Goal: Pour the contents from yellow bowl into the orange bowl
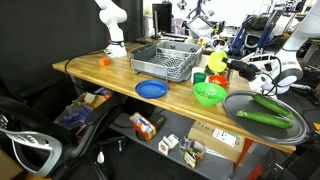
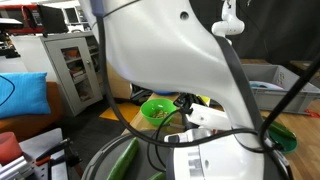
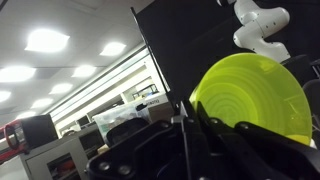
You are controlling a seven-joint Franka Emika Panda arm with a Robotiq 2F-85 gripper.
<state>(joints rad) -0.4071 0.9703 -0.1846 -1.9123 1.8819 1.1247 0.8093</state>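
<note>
In the wrist view the yellow bowl (image 3: pixel 255 100) is tipped on its side with its ribbed inside facing the camera, and I see nothing inside it. My gripper (image 3: pixel 190 118) is shut on its rim. In an exterior view the yellow bowl (image 1: pixel 216 62) hangs tilted in my gripper (image 1: pixel 228 67) above the table, just over and behind the orange bowl (image 1: pixel 199 77). The orange bowl sits beside the dish rack; what is inside it cannot be made out. The arm's white body fills most of the other exterior view and hides both bowls there.
A grey dish rack (image 1: pixel 165 62) stands mid-table, with a blue plate (image 1: pixel 151 89) in front of it. A green bowl (image 1: pixel 209 94) (image 2: pixel 155 110) sits near the front edge. A grey tray (image 1: pixel 236 102) holds cucumbers (image 1: pixel 265 117). A small orange lump (image 1: pixel 103 61) lies far left.
</note>
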